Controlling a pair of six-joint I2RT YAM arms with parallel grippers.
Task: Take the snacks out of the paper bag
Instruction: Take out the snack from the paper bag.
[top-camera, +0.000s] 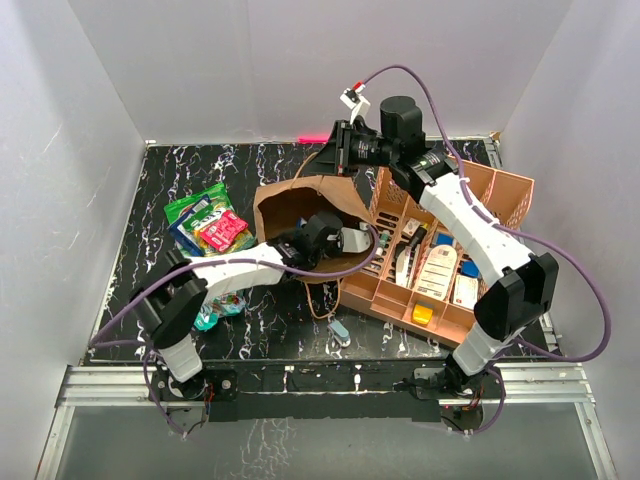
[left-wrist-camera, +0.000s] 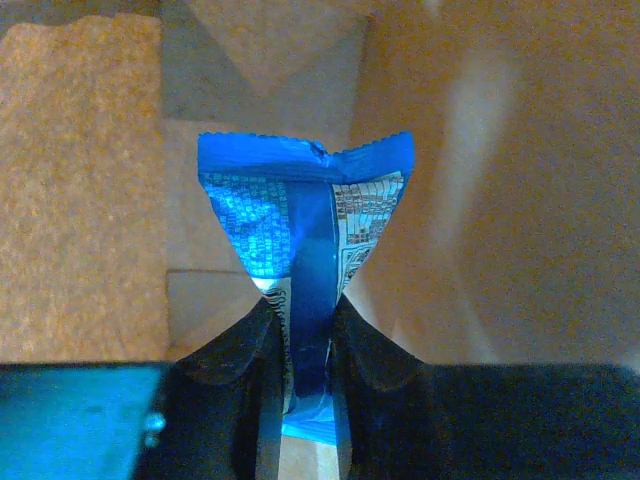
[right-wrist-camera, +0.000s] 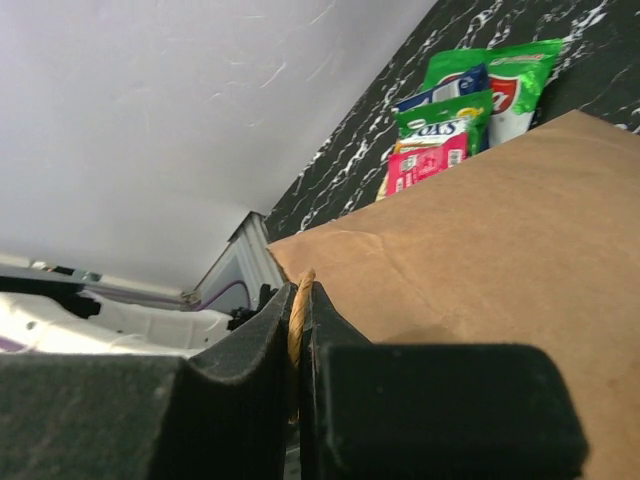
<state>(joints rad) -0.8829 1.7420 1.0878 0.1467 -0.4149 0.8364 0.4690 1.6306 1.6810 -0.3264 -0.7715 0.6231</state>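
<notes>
The brown paper bag (top-camera: 285, 200) lies at the table's middle with its mouth held open. My left gripper (top-camera: 322, 236) reaches inside it. In the left wrist view this gripper (left-wrist-camera: 306, 322) is shut on a blue foil snack packet (left-wrist-camera: 300, 215), with brown bag walls (left-wrist-camera: 500, 200) all round. My right gripper (top-camera: 342, 150) is at the bag's far rim. In the right wrist view it (right-wrist-camera: 302, 300) is shut on the bag's twisted paper handle (right-wrist-camera: 297, 315), beside the bag's side (right-wrist-camera: 480, 240). Green, blue and pink-red packets (top-camera: 207, 220) lie on the table left of the bag and also show in the right wrist view (right-wrist-camera: 455, 110). A teal packet (top-camera: 217, 314) lies by the left arm.
An orange slotted tray (top-camera: 510, 190) with small items stands right of the bag, under the right arm. A small pale-blue capsule (top-camera: 340, 331) lies near the front edge. White walls enclose the black marbled table (top-camera: 150, 270).
</notes>
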